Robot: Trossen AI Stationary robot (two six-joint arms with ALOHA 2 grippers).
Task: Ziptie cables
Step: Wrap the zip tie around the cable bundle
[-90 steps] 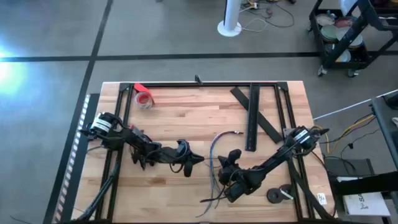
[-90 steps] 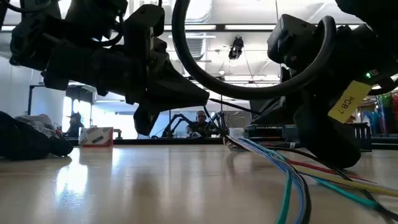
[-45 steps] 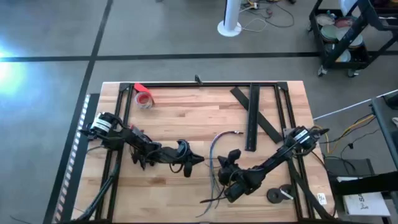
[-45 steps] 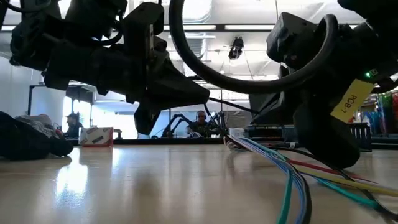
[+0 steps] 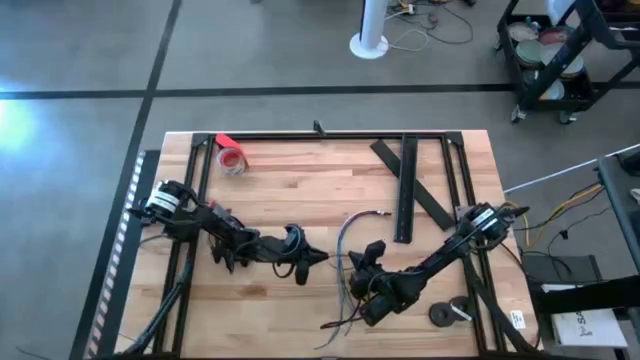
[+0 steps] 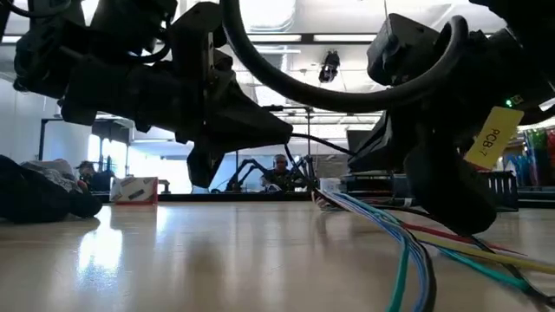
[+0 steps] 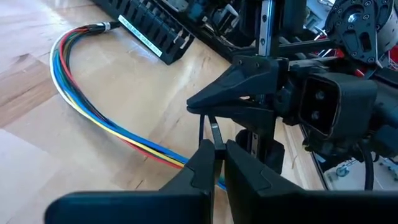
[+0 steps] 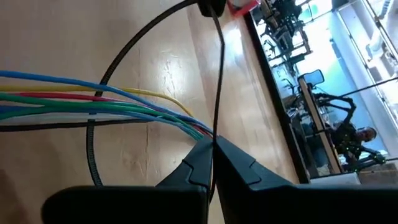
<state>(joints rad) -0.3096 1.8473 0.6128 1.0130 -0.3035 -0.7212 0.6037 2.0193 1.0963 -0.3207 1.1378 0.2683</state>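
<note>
The left gripper (image 7: 216, 163) pinches one end of the ziptie (image 7: 214, 132) tight between its 2 fingers. The right gripper (image 8: 212, 154) pinches the other end the same way, low over the table (image 5: 290, 195). The 2 grippers face each other, close together, near the table's front middle. The cables (image 5: 343, 240) lie on the wood between them, passing just beside the right gripper.

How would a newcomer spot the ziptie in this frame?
Look at the middle of the wooden table, between the two grippers. The ziptie is the hair-thin dark strip pinched by both, looping over the cables. Unlike those coloured wires, it is single and black.
</note>
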